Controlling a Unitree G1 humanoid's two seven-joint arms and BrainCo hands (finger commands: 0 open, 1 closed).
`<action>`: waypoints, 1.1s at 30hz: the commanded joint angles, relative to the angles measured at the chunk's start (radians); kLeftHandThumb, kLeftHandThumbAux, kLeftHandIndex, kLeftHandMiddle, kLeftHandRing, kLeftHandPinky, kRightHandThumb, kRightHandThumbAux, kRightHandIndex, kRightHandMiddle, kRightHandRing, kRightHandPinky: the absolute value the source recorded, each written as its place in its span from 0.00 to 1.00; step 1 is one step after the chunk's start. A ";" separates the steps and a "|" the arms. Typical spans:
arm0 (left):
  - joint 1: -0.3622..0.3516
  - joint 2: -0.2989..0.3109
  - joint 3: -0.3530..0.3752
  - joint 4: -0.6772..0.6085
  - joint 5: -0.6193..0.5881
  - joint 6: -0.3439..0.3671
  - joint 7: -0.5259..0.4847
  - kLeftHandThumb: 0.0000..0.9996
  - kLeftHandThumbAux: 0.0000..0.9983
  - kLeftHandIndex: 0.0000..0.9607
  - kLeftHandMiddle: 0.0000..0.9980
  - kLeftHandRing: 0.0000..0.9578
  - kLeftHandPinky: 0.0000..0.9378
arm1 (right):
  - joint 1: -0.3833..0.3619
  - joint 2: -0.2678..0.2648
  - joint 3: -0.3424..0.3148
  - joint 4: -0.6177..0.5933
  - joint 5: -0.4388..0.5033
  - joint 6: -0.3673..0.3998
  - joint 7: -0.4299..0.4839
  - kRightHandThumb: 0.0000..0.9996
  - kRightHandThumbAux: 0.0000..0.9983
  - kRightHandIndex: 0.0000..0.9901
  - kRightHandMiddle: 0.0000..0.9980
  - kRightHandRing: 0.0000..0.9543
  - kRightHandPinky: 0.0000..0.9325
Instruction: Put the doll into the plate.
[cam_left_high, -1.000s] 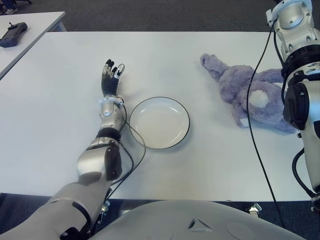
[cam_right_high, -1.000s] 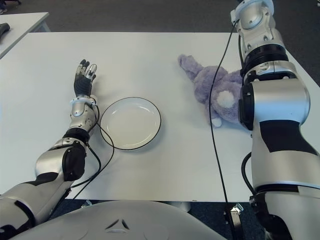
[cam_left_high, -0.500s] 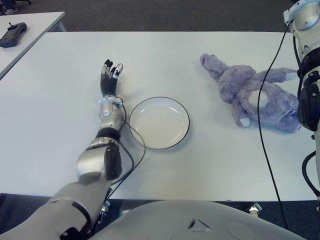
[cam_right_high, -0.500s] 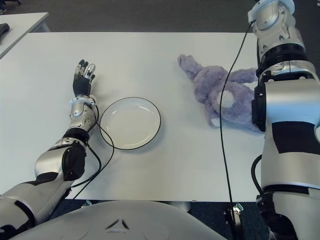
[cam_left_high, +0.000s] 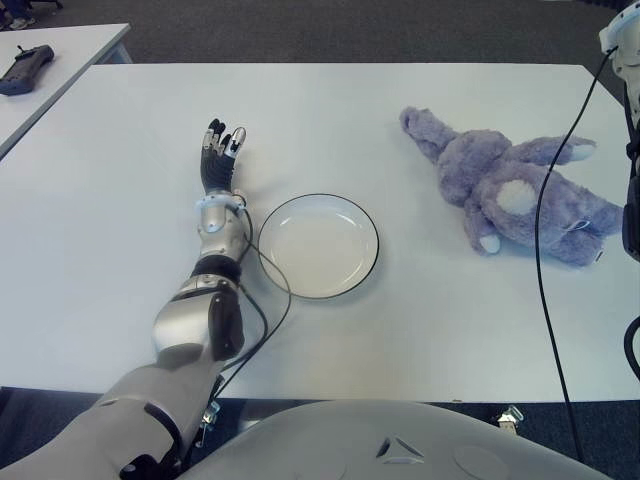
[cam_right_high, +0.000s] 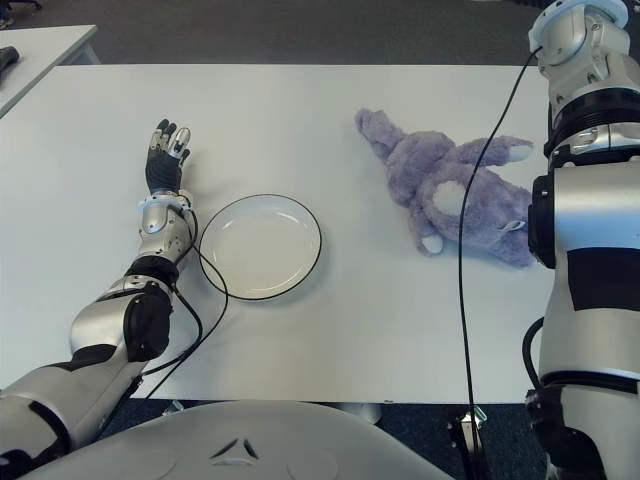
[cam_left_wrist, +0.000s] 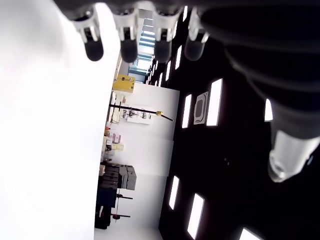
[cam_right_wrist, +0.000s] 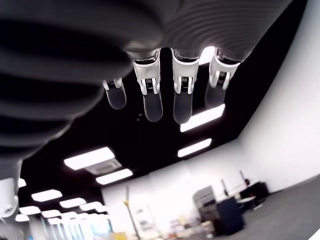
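Plainly lying on the white table (cam_left_high: 420, 320) well to the right of the round white black-rimmed plate (cam_left_high: 318, 245): a purple plush doll (cam_left_high: 505, 195), untouched by either hand. Left hand (cam_left_high: 222, 155) beside the plate's left, fingers (cam_left_wrist: 129, 30) extended, holding nothing. Right hand (cam_right_wrist: 165, 95) apparently raised above the table, fingers straight and empty

A white table (cam_left_high: 120, 200) fills the foreground. Beyond its far edge lies dark grey carpet (cam_left_high: 330, 30). A second white table (cam_left_high: 60, 50) stands at its left, carrying a dark controller (cam_left_high: 25, 68).
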 joint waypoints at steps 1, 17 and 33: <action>0.239 -0.086 0.016 0.164 -0.024 0.040 -0.020 0.00 0.57 0.02 0.07 0.04 0.01 | 0.053 -0.025 0.052 0.026 -0.054 0.040 0.067 0.03 0.54 0.03 0.09 0.08 0.06; 0.238 -0.079 0.012 0.166 -0.018 0.062 -0.009 0.00 0.58 0.01 0.07 0.04 0.01 | 0.131 -0.077 0.111 0.031 -0.083 0.077 0.241 0.00 0.53 0.00 0.04 0.03 0.00; 0.235 -0.073 0.036 0.164 -0.043 0.066 -0.040 0.00 0.60 0.02 0.07 0.04 0.00 | 0.276 -0.081 0.025 0.025 0.011 0.096 0.329 0.02 0.52 0.00 0.00 0.00 0.00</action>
